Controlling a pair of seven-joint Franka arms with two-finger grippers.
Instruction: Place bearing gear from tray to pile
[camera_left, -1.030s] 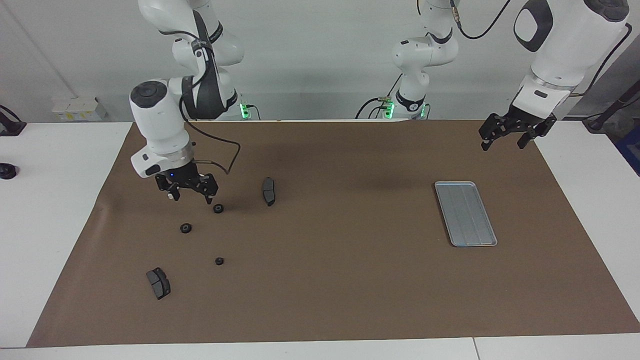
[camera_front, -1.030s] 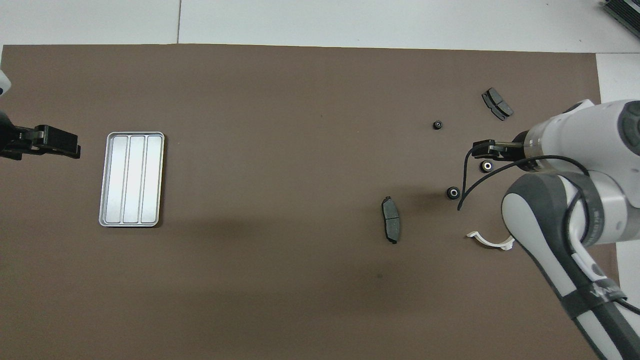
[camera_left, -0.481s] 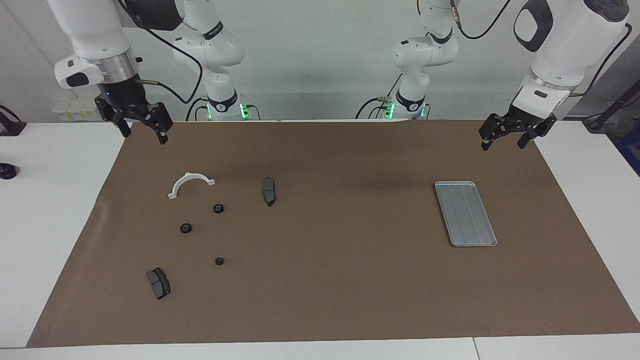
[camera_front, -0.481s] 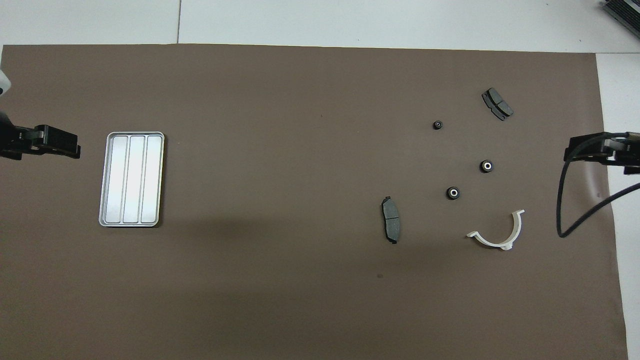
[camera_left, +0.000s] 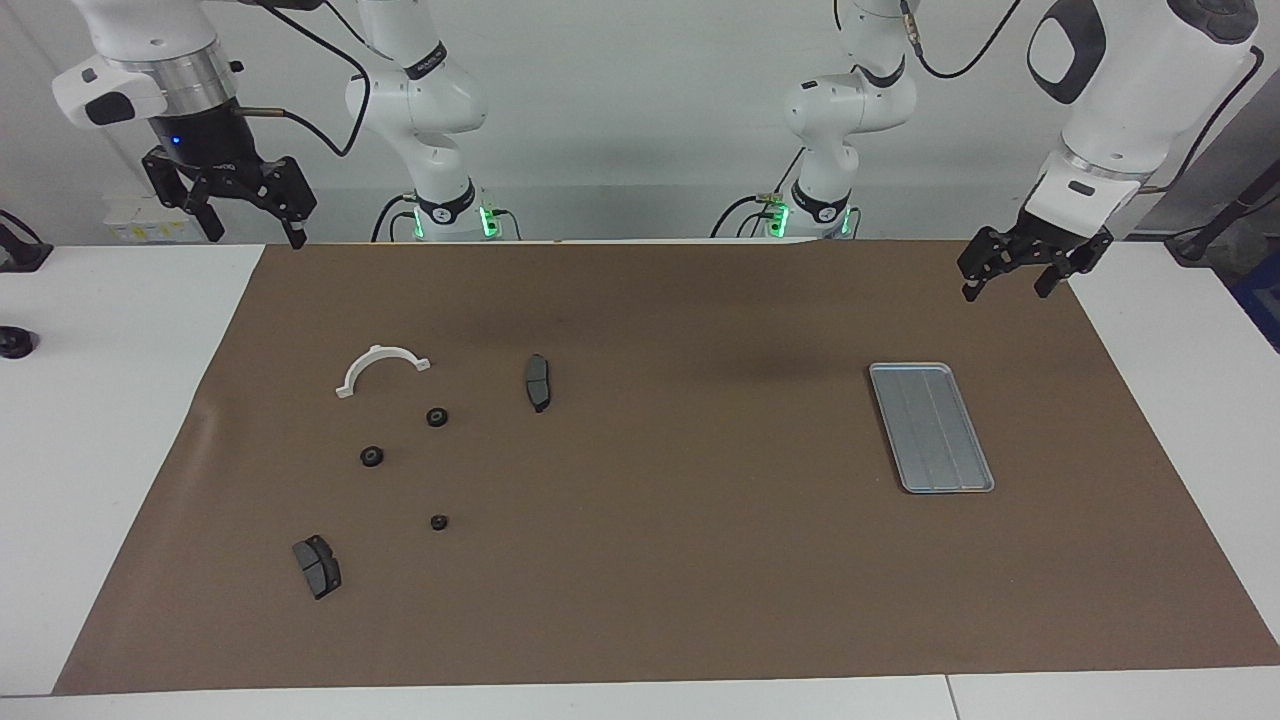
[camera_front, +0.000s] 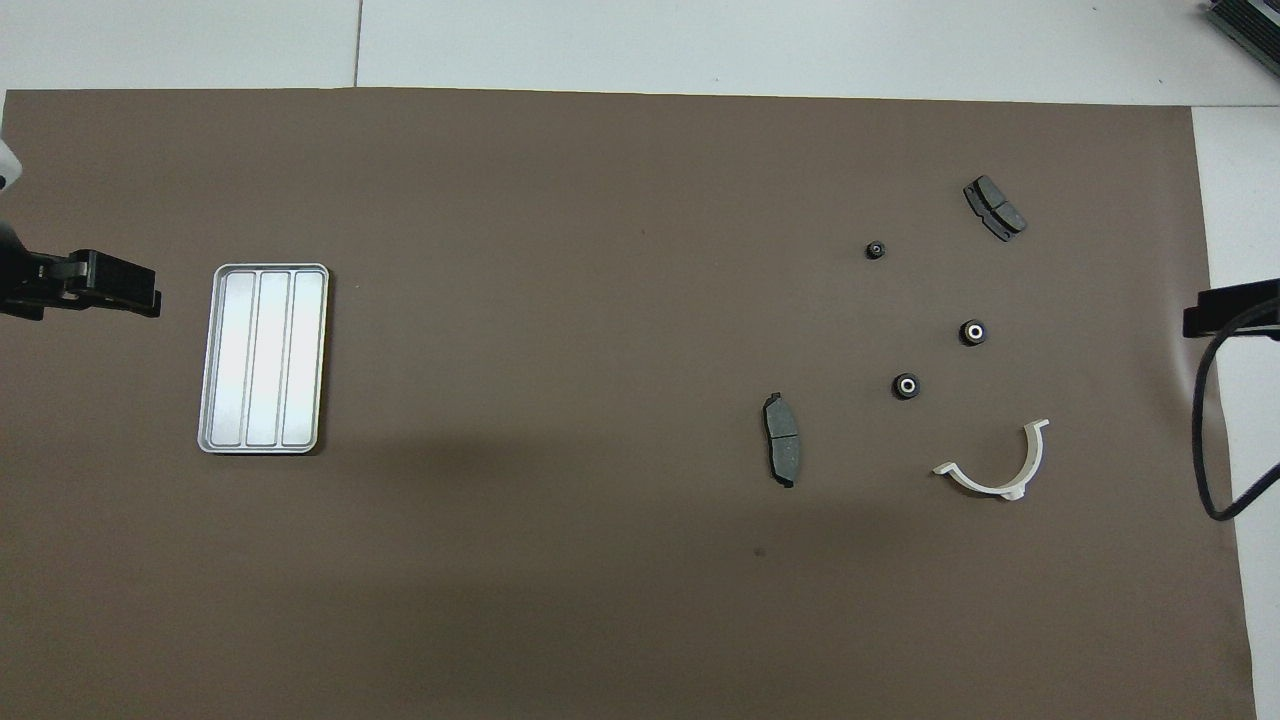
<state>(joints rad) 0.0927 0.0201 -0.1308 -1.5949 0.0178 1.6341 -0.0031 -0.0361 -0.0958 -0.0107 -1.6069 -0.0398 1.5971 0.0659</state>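
The silver-grey ridged tray (camera_left: 930, 425) (camera_front: 263, 358) lies at the left arm's end of the brown mat with nothing in it. Toward the right arm's end sits the pile: a white half-ring bracket (camera_left: 381, 366), two dark grey brake pads (camera_left: 538, 382) (camera_left: 317, 566), and three small black round bearing gears (camera_left: 437, 417) (camera_left: 372, 456) (camera_left: 439, 522). My right gripper (camera_left: 255, 232) hangs high and open, holding nothing, over the mat's edge on its own side. My left gripper (camera_left: 1005, 290) waits open and holding nothing above the mat's edge by the tray.
The brown mat (camera_left: 680, 560) covers most of the white table. A small black object (camera_left: 14, 342) sits on the white surface off the mat at the right arm's end. The right arm's cable (camera_front: 1205, 440) dangles over the mat's edge.
The right gripper has lifted from well above the round pieces and drawn back to the mat's edge, uncovering the white bracket. The left arm has stayed still.
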